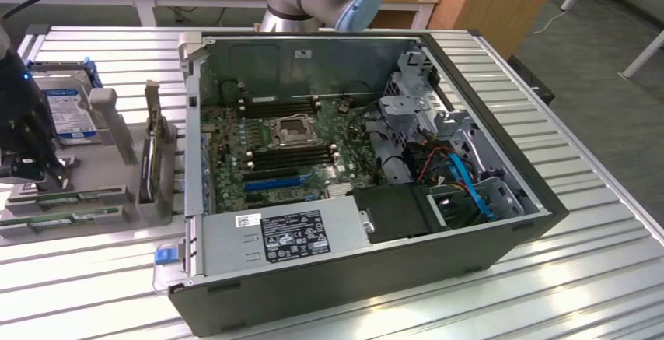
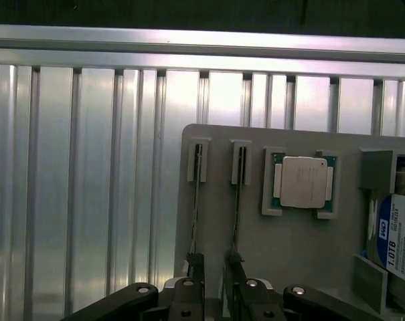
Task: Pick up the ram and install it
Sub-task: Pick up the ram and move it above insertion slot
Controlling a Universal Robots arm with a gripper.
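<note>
Ram (image 2: 238,194): thin green stick, standing on edge in a slot of the grey tray (image 2: 296,247); seen edge-on, so its chips barely show.
Twin stick (image 2: 197,200): in the tray's next slot, just beside the ram.
Gripper (image 2: 214,277): over the tray at one end of both sticks, jaws partly open, holding nothing.
Progress: nothing lifted yet; pickup and installation in the computer case (image 1: 343,278) both remain.
</note>
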